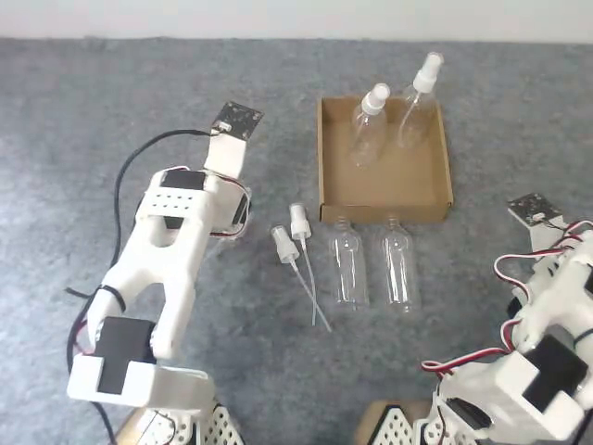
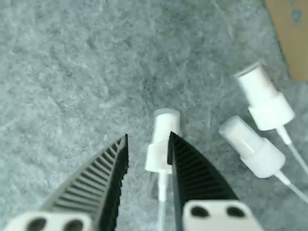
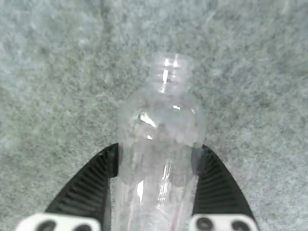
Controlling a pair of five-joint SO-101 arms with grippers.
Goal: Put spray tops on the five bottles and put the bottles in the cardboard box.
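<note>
Your left gripper (image 2: 147, 136) straddles a spray top (image 2: 162, 139), jaws parted, at nine o'clock from two loose tops (image 1: 298, 221). Best to centre it, then close on its collar. Your right gripper (image 3: 159, 147) clamps an uncapped bottle (image 3: 163, 110).

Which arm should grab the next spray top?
Left: the left gripper straddles a spray top, jaws open; the right gripper is shut on an uncapped bottle.

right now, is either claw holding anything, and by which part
Right claw grips an uncapped bottle by its body. Left claw straddles a spray top, not closed on it.
</note>
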